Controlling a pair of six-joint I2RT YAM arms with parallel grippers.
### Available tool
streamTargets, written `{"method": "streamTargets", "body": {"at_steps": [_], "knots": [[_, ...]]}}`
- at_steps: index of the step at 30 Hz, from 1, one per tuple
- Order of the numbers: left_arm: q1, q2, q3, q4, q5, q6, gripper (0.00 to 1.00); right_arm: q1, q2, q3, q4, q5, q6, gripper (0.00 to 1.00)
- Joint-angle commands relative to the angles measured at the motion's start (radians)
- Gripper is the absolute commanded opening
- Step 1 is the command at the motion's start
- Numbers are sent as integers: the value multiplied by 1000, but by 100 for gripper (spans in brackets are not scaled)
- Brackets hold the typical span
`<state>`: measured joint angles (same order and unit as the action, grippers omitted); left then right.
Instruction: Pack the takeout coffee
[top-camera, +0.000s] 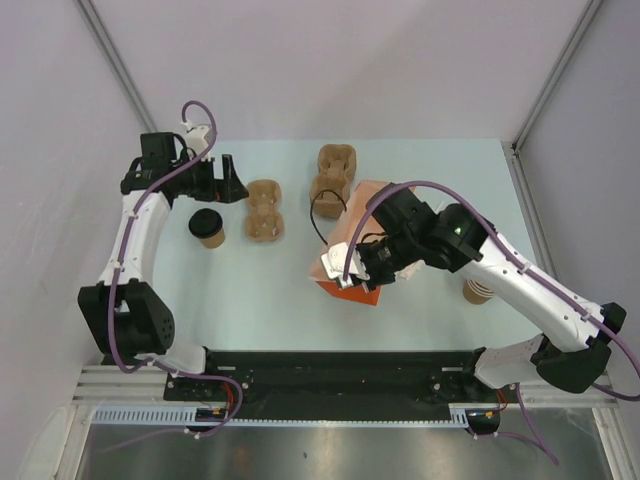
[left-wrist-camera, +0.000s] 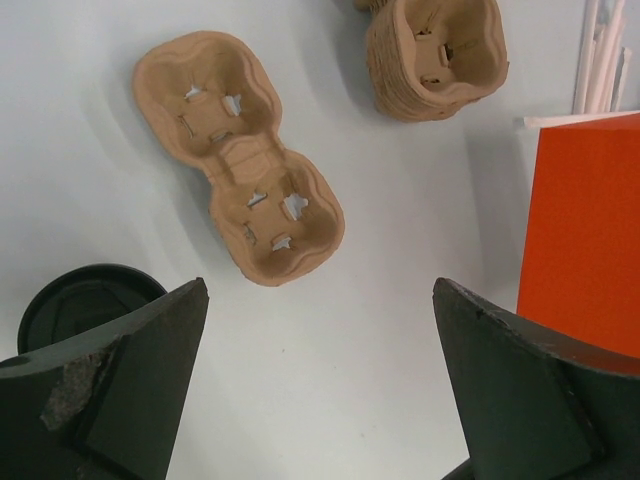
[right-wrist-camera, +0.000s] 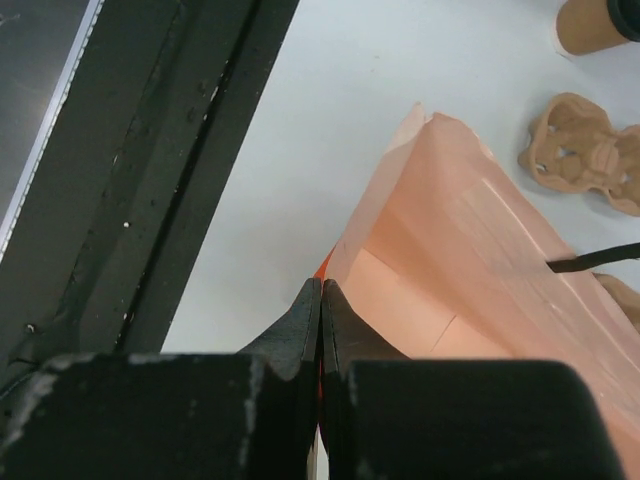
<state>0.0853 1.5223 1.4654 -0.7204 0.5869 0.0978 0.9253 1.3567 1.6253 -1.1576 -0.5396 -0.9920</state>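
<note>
The takeout coffee (top-camera: 206, 227), a tan paper cup with a black lid, stands upright at the table's left. It also shows as a black lid (left-wrist-camera: 85, 300) beside my left finger and at the top right corner of the right wrist view (right-wrist-camera: 595, 25). My left gripper (top-camera: 228, 180) (left-wrist-camera: 320, 300) hovers wide open just beyond the cup, with only bare table between its fingers. A brown two-cup carrier (top-camera: 265, 210) (left-wrist-camera: 240, 200) lies empty to the cup's right. My right gripper (top-camera: 348, 275) (right-wrist-camera: 320, 285) is shut on the near rim of an orange paper bag (top-camera: 355, 240) (right-wrist-camera: 480, 260), whose mouth gapes open.
A stack of pulp carriers (top-camera: 333, 175) (left-wrist-camera: 435, 55) sits at the back middle. A stack of lidless paper cups (top-camera: 478, 291) stands under my right arm. The bag's black cord handle (right-wrist-camera: 595, 258) loops out past its rim. The black base rail (right-wrist-camera: 150, 200) runs along the near edge.
</note>
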Motion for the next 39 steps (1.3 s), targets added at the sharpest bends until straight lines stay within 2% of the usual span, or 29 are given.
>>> {"method": "streamTargets", "body": {"at_steps": [1, 13, 16, 18, 23, 27, 29, 30, 34, 39], "knots": [[-1, -57, -39, 47, 21, 2, 99, 20, -42, -47, -4, 7, -108, 0], [-1, -45, -71, 68, 13, -26, 99, 11, -87, -119, -105, -55, -390, 1], [-2, -28, -59, 68, 21, -43, 100, 6, -108, -140, -93, -59, -396, 3], [-2, -22, -57, 75, 27, -49, 99, 6, -110, -143, -85, -51, -387, 12], [-2, -5, -53, 78, 30, -58, 99, -6, -125, -145, -59, -59, -369, 22], [-2, 13, -34, 75, 36, -61, 100, -8, -139, -143, -54, -56, -349, 46], [-2, 18, -31, 72, 39, -61, 99, -6, -157, -143, -33, -53, -321, 52], [-2, 22, -27, 72, 37, -61, 99, -3, -165, -143, -4, -46, -285, 62], [-4, 22, -27, 72, 42, -55, 100, 7, -197, -113, 65, -23, -191, 70], [-5, 30, -22, 59, 63, -18, 100, 6, -177, 38, 111, 38, -94, 73]]}}
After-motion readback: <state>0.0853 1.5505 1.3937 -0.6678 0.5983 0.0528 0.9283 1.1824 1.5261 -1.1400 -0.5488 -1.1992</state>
